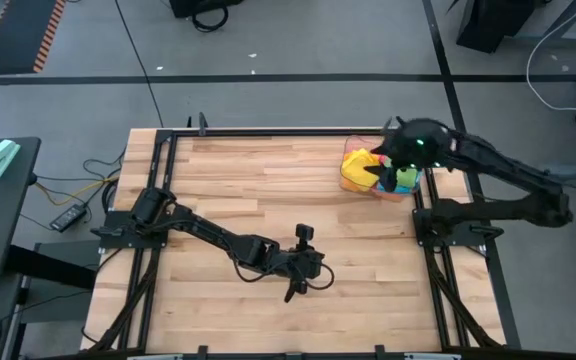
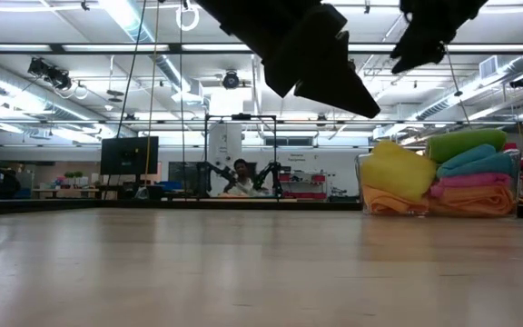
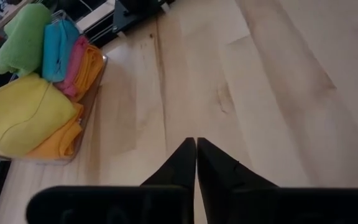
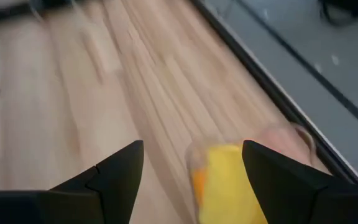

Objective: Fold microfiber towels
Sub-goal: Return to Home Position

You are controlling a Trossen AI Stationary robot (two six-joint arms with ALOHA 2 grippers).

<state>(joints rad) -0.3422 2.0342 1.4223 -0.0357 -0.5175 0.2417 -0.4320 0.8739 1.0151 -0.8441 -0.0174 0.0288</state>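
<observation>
Left gripper, pressed together, rests near; my spread right gripper over the bin may snag the yellow towel retracting.

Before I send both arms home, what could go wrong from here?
1. The right hand hangs open just over the clear bin, with the yellow towel right below it. Pulling back low could snag the towel or clip the rim.
2. The green towel bulges at the top of the stack. A bump might tip it out.
3. The left hand, shut over the bare table, is well away from the bin, so there is little risk there.
</observation>
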